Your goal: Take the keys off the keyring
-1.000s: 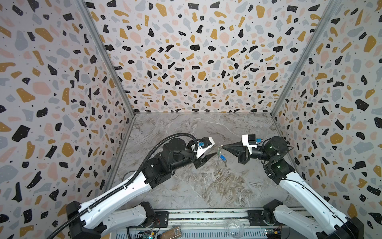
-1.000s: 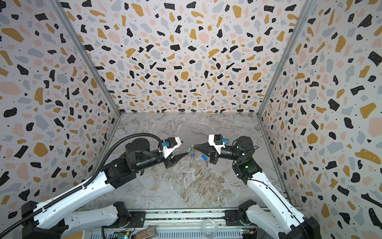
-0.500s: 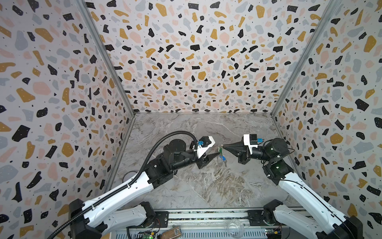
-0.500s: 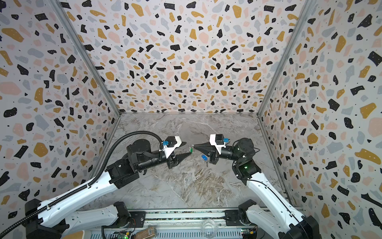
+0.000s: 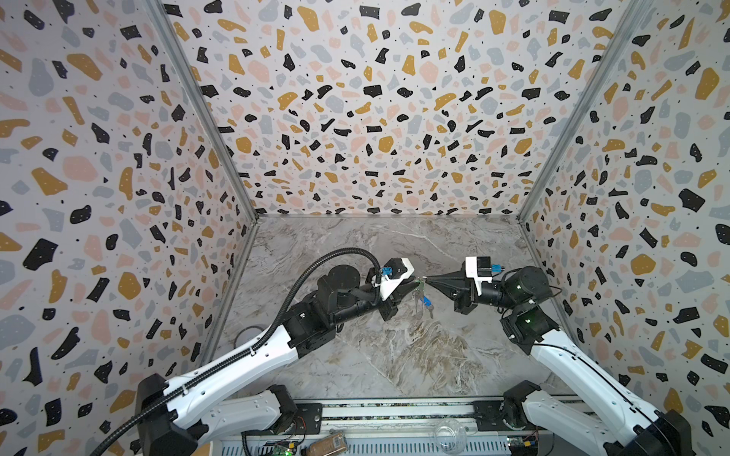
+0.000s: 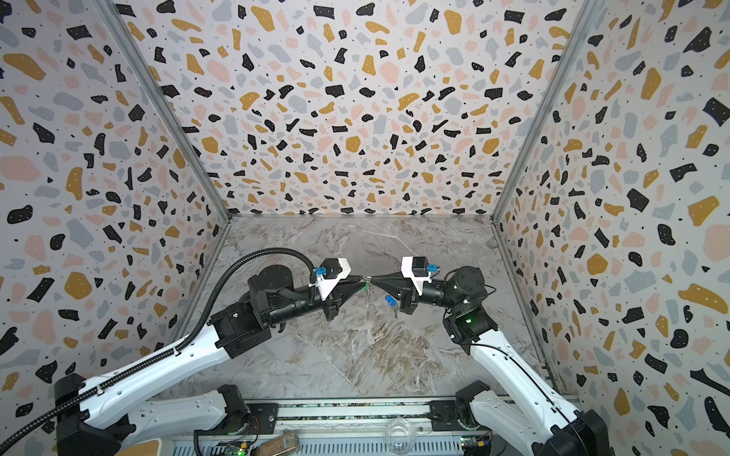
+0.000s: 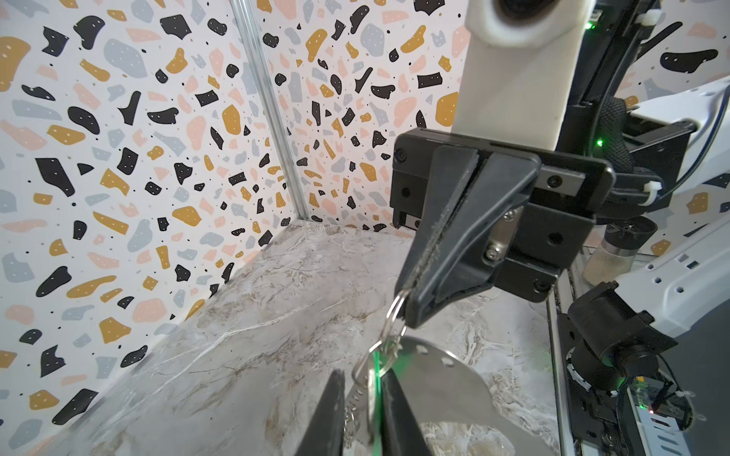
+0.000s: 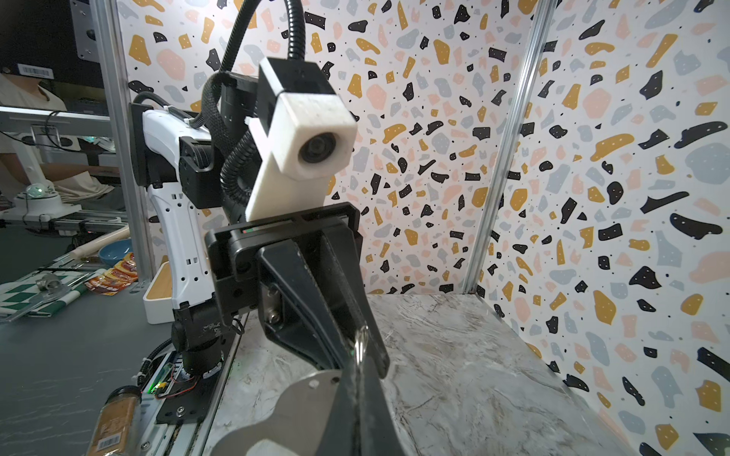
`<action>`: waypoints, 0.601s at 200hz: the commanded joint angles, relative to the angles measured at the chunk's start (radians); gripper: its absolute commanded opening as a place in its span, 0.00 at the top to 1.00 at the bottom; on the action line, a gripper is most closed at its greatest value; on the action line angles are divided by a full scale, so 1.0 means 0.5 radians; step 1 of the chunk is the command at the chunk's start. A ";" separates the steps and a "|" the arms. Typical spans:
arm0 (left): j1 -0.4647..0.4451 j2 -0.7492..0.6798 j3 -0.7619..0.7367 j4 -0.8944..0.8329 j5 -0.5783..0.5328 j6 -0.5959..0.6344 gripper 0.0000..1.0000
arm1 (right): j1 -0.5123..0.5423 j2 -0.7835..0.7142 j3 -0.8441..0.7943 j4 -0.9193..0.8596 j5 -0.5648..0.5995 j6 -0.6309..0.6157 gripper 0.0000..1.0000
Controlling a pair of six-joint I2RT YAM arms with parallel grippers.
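Marble counter (image 5: 355,355): keyring held aloft between both grippers.
Closed right gripper (image 5: 427,279) pinches keyring (image 7: 396,312) link; narrow left gripper (image 5: 416,281) is closing around green-tagged key (image 7: 367,385); blue-tagged key (image 6: 390,301) lies on the counter below; clear cup (image 5: 448,434) well apart.

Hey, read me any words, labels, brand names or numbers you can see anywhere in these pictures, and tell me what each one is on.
Nothing here can be read as text.
Barcode sticker, in the right wrist view: bars and digits too small to read.
Jar label, on a brown-filled jar in the right wrist view: barcode and print blurred.
Red packets, in the right wrist view: print too blurred to read.
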 commanded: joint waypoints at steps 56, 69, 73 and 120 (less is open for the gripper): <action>-0.009 0.045 0.077 0.018 0.072 0.024 0.96 | -0.004 -0.044 -0.060 0.376 0.134 0.186 1.00; -0.009 0.068 0.101 -0.011 0.092 0.033 0.96 | -0.004 -0.041 -0.067 0.412 0.137 0.209 1.00; -0.009 0.077 0.105 -0.018 0.098 0.033 0.96 | -0.004 -0.041 -0.070 0.425 0.140 0.216 1.00; -0.009 0.122 0.150 -0.077 0.144 0.039 0.97 | -0.004 -0.035 -0.095 0.518 0.159 0.264 1.00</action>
